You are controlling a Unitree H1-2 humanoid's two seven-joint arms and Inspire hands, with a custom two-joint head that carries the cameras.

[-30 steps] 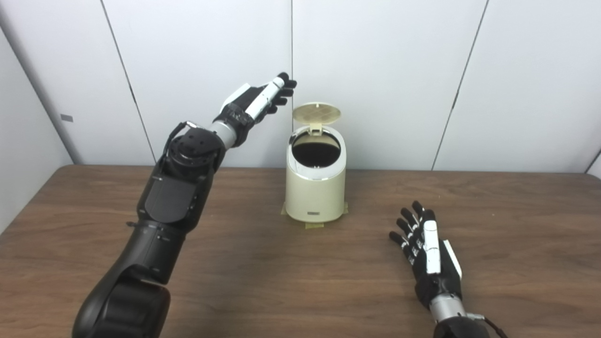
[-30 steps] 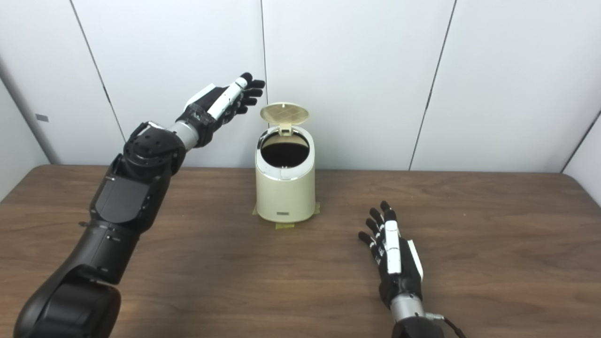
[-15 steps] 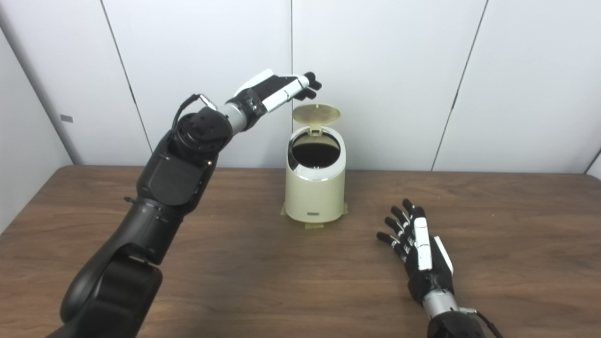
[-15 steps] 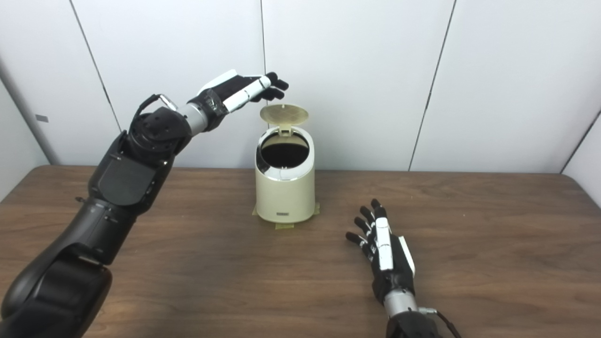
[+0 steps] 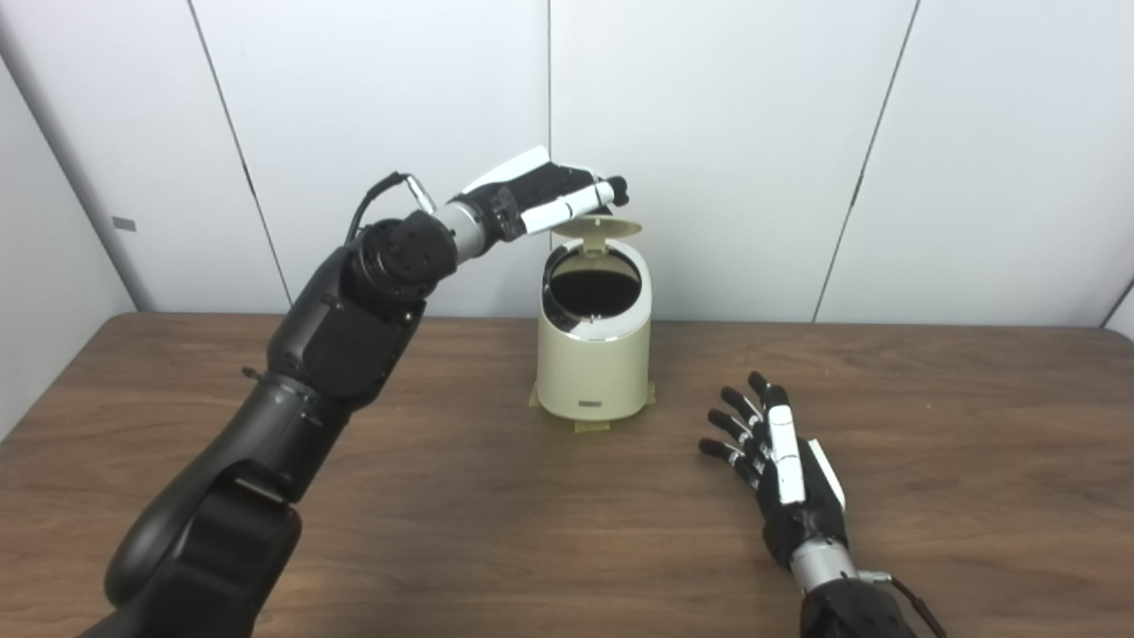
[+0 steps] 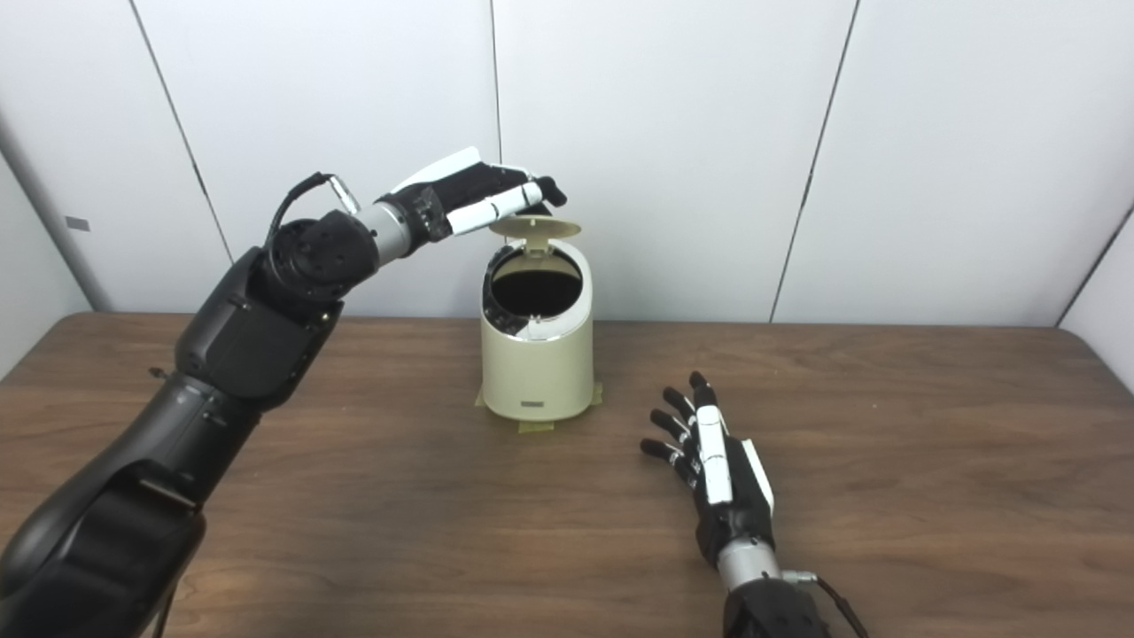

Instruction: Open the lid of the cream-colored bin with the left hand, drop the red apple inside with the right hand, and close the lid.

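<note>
Left robot hand, fingers extended, apparently touches the bin's half-lowered lid; right robot hand hovers spread, empty, above the desk.

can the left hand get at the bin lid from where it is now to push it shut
Probably yes. The left hand is on top of the lid, which is tilted partway down over the bin opening. Nothing sits between them, and the right hand hovers open above the table, well clear.
</note>
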